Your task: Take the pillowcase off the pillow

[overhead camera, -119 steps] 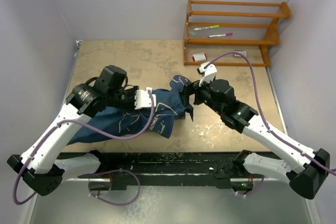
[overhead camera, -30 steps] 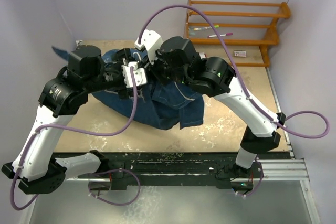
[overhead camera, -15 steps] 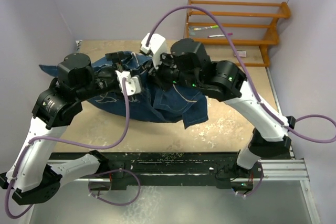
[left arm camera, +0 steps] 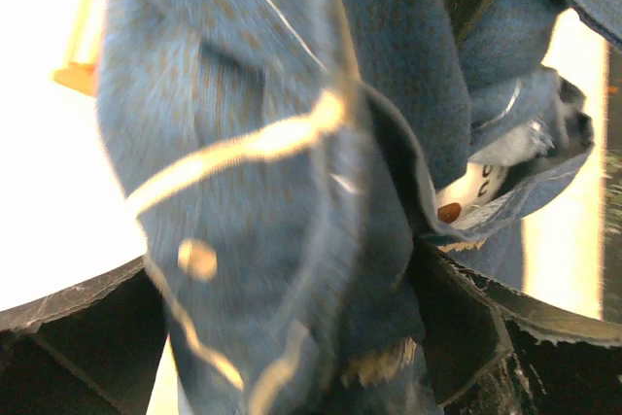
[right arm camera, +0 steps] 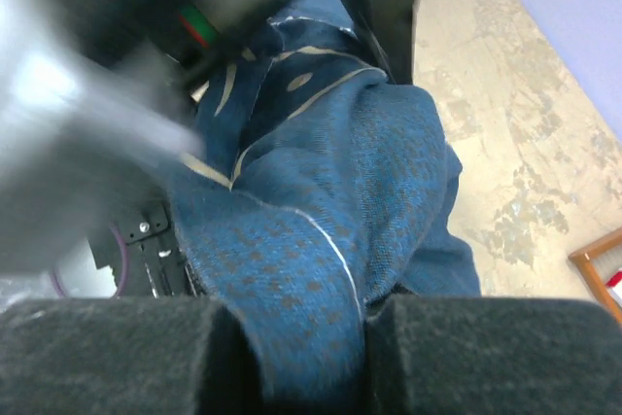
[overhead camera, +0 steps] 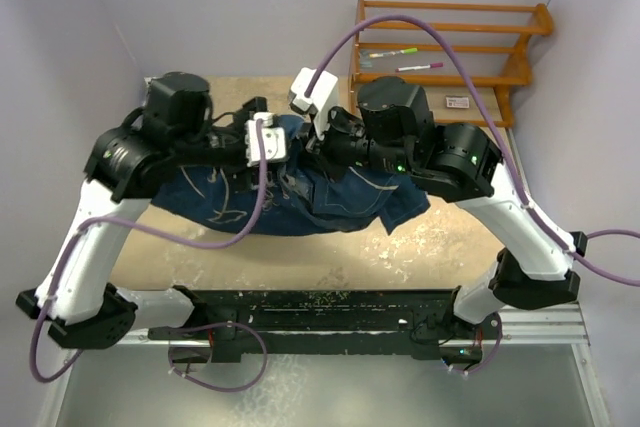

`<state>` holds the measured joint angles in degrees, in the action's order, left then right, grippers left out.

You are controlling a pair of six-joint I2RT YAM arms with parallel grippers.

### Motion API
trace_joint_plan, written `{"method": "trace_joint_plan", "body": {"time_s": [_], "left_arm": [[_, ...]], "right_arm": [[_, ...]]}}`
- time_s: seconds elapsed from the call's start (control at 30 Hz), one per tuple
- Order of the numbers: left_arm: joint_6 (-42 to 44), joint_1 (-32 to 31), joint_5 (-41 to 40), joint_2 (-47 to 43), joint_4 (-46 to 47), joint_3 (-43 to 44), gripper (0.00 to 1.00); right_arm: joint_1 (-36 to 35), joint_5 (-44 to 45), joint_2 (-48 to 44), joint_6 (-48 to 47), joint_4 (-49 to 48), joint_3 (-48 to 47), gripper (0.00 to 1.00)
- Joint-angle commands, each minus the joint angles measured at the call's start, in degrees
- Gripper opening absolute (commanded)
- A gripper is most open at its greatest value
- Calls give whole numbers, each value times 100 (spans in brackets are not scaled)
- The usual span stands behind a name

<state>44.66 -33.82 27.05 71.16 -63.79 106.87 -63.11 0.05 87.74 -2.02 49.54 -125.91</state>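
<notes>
Above the table [overhead camera: 420, 242] — both end effectors grip the pillowcase [overhead camera: 300, 197].

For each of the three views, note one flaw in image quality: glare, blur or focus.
Top external: evenly lit and sharp. Left wrist: background blown out to white behind the pillowcase, whose close fabric is soft. Right wrist: upper left smeared by blur; the near gripper pads are out of focus.

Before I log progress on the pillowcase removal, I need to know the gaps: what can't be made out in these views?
- The pillow: no view shows it; the pillowcase and both arms cover that spot.
- Left pincer: in the left wrist view, cloth fills the gap, hiding the fingertips.
- Right pincer: fingertips buried in cloth in the right wrist view.
- Upper left of the right wrist view: motion blur.
- Pens on the wooden rack, top view: too small to tell details.
</notes>
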Motion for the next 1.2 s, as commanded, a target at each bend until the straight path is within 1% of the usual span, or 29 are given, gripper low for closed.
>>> {"method": "trace_joint_plan", "body": {"time_s": [0.0, 0.03, 0.07, 0.13, 0.17, 0.2, 0.23, 0.27, 0.3, 0.37, 0.4, 0.5, 0.57, 0.6, 0.67, 0.73, 0.8, 0.87, 0.9, 1.0, 1.03, 1.07, 1.17], "left_arm": [[-203, 75, 376, 762, -890, -76, 74], [-211, 97, 443, 864, -909, -121, 61], [-212, 128, 544, 932, -907, -178, 46], [-197, 191, 751, 1018, -916, -182, 18], [-195, 236, 856, 1032, -926, -139, 2], [-203, 316, 988, 1043, -921, -96, 0], [-188, 413, 1165, 1041, -936, -21, 0], [-197, 519, 1349, 1041, -954, 68, 0], [-215, 627, 1604, 1053, -984, 172, 0], [-313, 870, 1968, 1139, -1050, 468, 0], [-392, 1049, 2229, 1197, -1063, 668, 0], [-845, 1719, 3049, 1387, -910, 1264, 0], [-1374, 2245, 3796, 1543, -657, 1659, 0], [-1730, 2510, 4108, 1593, -431, 1806, 0], [-2654, 2986, 4741, 1633, 191, 1887, 0], [-3355, 3186, 5153, 1562, 871, 1761, 0], [-4059, 3265, 5364, 1383, 1634, 1472, 0], [-5047, 3360, 5596, 1162, 2725, 1042, 0], [-5654, 3409, 5733, 1046, 3461, 756, 0], [-7753, 3581, 6107, 724, 6050, -91, 0], [-8183, 3604, 6257, 683, 6831, -247, 0], [-8396, 3624, 6345, 673, 7011, -326, 0], [-8496, 3654, 6589, 680, 6986, -380, 0]], "right_arm": [[-137, -1036, -113, 116, -1465, -707, 0], [-134, -1088, -67, 164, -1464, -758, 0], [-138, -1212, -49, 175, -1541, -744, 0], [-120, -1077, -116, 166, -1685, -548, 0], [-39, -958, -200, 192, -1787, -379, 14], [159, -935, -284, 262, -1876, -167, 30], [480, -1020, -385, 436, -1970, 14, 44], [975, -1223, -492, 717, -2089, 232, 56], [1479, -1432, -607, 1054, -2226, 474, 66], [2346, -1802, -926, 1595, -2544, 1001, 79], [2644, -1866, -1059, 1788, -2677, 1231, 82], [3104, -1731, -1349, 2128, -2787, 1630, 91], [3272, -1449, -1660, 2333, -2904, 2013, 96], [3343, -1340, -1883, 2382, -3115, 2278, 98], [3514, -1222, -2347, 2478, -3496, 2937, 100], [3603, -1310, -2769, 2507, -3860, 3455, 100], [3620, -1495, -3133, 2514, -4260, 3977, 100], [3622, -1597, -3356, 2522, -4433, 4417, 100], [3628, -1649, -3429, 2515, -4488, 4641, 100], [3653, -1708, -3497, 2587, -4713, 5154, 100], [3667, -1775, -3455, 2638, -4805, 5245, 100], [3678, -1852, -3400, 2692, -4906, 5306, 100], [3699, -1883, -3195, 2819, -5111, 5324, 100]]}}
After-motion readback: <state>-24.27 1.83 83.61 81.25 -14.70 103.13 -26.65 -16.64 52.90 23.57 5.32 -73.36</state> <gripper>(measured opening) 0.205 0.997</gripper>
